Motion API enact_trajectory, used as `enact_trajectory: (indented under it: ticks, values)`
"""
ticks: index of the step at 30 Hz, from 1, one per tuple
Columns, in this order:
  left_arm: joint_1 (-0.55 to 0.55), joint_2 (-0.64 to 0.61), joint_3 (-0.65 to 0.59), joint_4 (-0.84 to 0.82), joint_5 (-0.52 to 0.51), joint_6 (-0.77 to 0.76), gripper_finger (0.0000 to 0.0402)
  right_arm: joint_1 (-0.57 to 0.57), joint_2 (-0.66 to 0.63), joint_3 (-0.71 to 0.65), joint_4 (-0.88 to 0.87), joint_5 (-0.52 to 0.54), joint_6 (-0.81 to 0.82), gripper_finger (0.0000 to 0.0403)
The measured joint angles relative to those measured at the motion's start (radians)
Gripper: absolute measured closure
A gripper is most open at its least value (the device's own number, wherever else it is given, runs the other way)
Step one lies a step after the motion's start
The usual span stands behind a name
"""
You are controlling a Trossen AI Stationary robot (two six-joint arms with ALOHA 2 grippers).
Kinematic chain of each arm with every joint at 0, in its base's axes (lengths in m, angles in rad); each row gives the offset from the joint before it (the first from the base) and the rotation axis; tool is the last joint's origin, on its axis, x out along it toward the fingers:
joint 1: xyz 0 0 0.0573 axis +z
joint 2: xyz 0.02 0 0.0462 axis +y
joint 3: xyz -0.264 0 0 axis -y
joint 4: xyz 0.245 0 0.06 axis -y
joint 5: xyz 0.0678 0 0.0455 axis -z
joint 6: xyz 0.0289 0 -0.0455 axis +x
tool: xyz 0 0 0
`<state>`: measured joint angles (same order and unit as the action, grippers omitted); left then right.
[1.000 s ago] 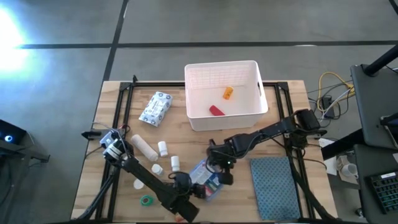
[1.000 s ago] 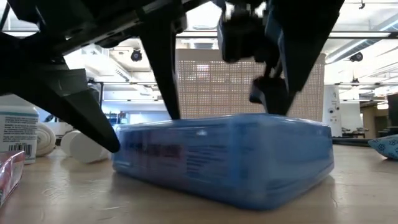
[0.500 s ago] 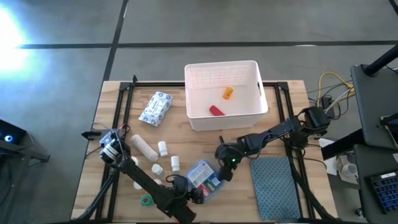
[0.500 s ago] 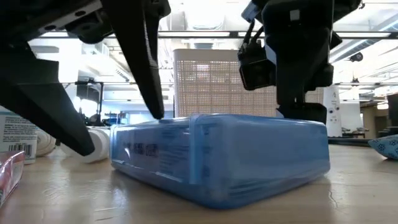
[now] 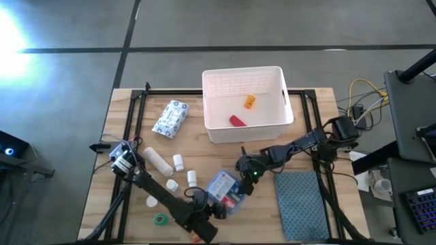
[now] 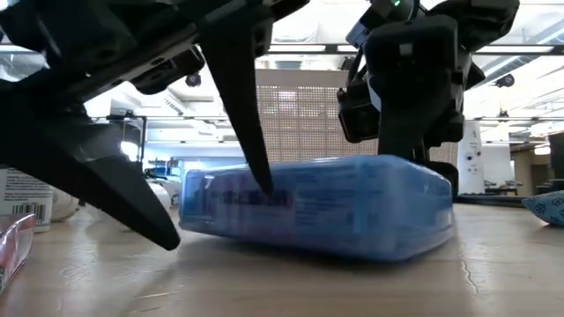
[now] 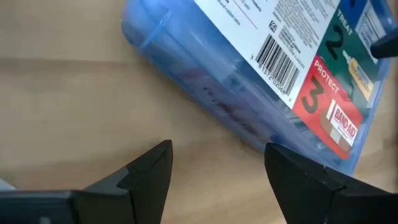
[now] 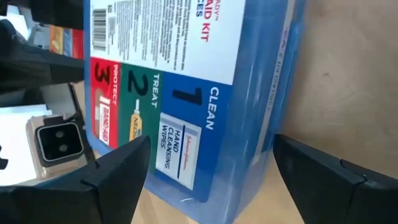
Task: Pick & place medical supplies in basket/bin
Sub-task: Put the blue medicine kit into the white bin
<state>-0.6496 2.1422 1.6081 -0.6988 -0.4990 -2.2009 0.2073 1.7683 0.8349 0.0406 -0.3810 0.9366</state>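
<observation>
Trouble is most likely to come from the blue first-aid box [image 5: 225, 193], which lies flat near the front of the bench [image 5: 122, 136], well apart from the white basket [image 5: 286, 109] at the far edge. The box is flanked by both pincers, and neither is closed on it: the left pincer [image 7: 217, 171] is held open just beside one long edge, and the right pincer [image 8: 211, 180] stands wide open at one end, its fingers spread across just one edge. Judged from this, a box so broad and smooth may be nudged and spun rather than gripped, and if it is pushed from both sides at once it could be tipped or the 2 arms could be brought into contact. A shallow hold on the rounded plastic edge would probably slip during the lift. The surface is pale wood grain, framed by black rails, with a white-blue wipes packet [image 5: 169, 118], a gauze roll [image 5: 156, 160], small white bottles [image 5: 178, 162] and a green tape roll [image 5: 161, 219] scattered on the left and a teal-grey mat [image 5: 300, 204] on the right. An orange item [image 5: 250, 101] and a red one [image 5: 236, 121] already lie in the basket. Beyond the bench, grey floor, cables and a bright open workshop are seen.
</observation>
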Motion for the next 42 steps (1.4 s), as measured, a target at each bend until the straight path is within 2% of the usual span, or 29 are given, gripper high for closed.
enact_trajectory:
  ticks: [7,16,22,27,35,42]
  values:
    - [0.012,0.0,-0.022,0.0,0.016,0.007,0.0167,0.0,-0.026,0.003,0.002,-0.053,-0.004,0.0076]
    - [0.013,-0.001,-0.026,0.0,0.019,0.052,0.0167,0.002,-0.186,0.009,-0.016,-0.061,0.016,0.0076]
    - [0.036,-0.001,-0.033,0.0,-0.021,0.045,0.0167,0.035,-0.245,0.015,-0.036,-0.067,0.034,0.0076]
    - [0.06,-0.001,-0.028,0.005,-0.018,0.09,0.0167,0.072,-0.226,0.03,-0.036,-0.014,0.046,0.0076]
    - [0.092,0.0,-0.026,0.061,-0.016,0.177,0.0167,0.07,-0.164,0.031,-0.039,0.015,0.116,0.0076]
    - [0.096,0.0,-0.025,0.069,-0.013,0.184,0.0167,0.07,-0.168,0.031,-0.063,0.073,0.13,0.0076]
